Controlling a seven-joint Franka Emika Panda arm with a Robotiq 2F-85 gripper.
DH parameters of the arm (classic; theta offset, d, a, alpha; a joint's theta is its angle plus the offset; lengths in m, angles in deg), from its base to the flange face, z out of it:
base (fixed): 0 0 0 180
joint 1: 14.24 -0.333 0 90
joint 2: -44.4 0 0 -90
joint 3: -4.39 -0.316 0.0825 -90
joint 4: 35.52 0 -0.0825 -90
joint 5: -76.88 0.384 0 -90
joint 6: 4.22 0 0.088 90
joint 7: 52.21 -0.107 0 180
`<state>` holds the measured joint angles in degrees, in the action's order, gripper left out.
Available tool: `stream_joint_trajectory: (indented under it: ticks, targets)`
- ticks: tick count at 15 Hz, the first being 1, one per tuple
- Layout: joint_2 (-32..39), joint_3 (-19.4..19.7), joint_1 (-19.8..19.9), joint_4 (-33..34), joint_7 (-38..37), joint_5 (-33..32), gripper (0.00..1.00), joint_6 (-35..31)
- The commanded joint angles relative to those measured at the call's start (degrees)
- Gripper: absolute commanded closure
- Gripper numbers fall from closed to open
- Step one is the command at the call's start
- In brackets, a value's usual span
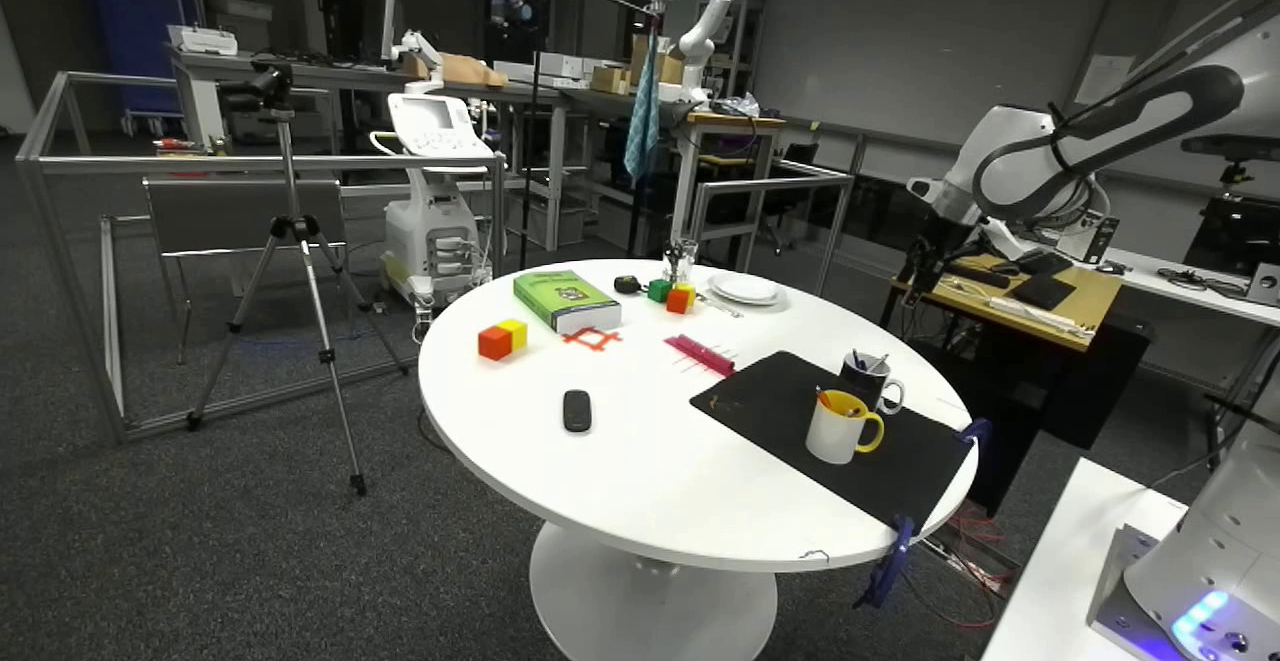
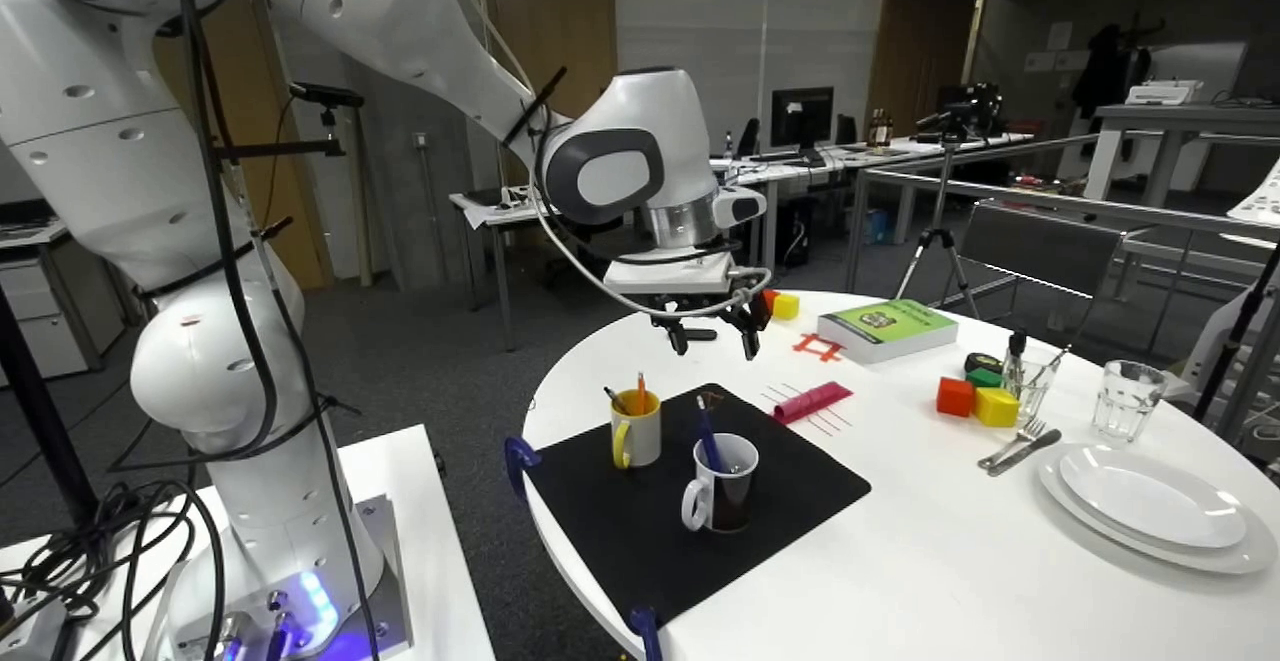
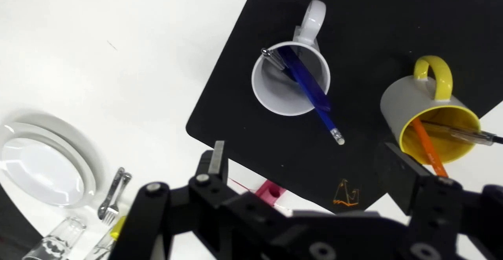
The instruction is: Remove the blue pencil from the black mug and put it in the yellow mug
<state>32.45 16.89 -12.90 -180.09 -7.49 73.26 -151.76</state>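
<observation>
The black mug stands upright on the mat, with a white handle and white inside; it also shows in the wrist view. The blue pencil leans in it, its eraser end sticking out past the rim, beside a wider blue item and a clear pen; it also shows in an exterior view. The yellow mug, white outside with yellow handle and inside, stands beside it holding an orange pencil and a pen; it also shows in the wrist view. My gripper is open and empty, above the mugs.
A black mat is held by blue clamps at the white table's edge. A pink piece, a green book, coloured blocks, glasses, cutlery and white plates lie farther off.
</observation>
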Motion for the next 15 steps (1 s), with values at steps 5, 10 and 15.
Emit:
stream_joint_trajectory:
  ticks: [5,10,15]
  targets:
    - [3.14,-0.35,0.65,0.43,10.11,6.64,0.00,0.57]
    - [2.51,-0.28,0.33,-0.54,12.13,7.81,0.00,-0.55]
    - [3.03,1.40,-2.77,-0.98,29.95,22.71,0.00,-3.51]
